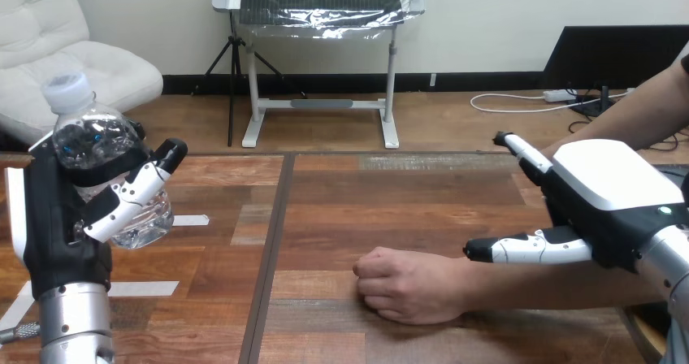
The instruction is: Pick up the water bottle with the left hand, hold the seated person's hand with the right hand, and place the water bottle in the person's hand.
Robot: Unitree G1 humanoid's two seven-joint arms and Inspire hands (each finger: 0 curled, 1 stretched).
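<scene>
A clear water bottle (101, 149) with a white cap stands upright in my left hand (69, 210), raised above the table's left side, with the fingers and thumb curled round it. The person's hand (410, 287) rests as a closed fist on the table at centre right, its forearm running off to the right. My right hand (601, 197) hovers over that forearm with its fingers straight; the thumb points left beside the wrist, and I cannot tell whether it touches.
The wooden table (325, 210) has strips of white tape (191, 219) on its left part, beneath the raised bottle. A dark seam runs down the tabletop left of centre.
</scene>
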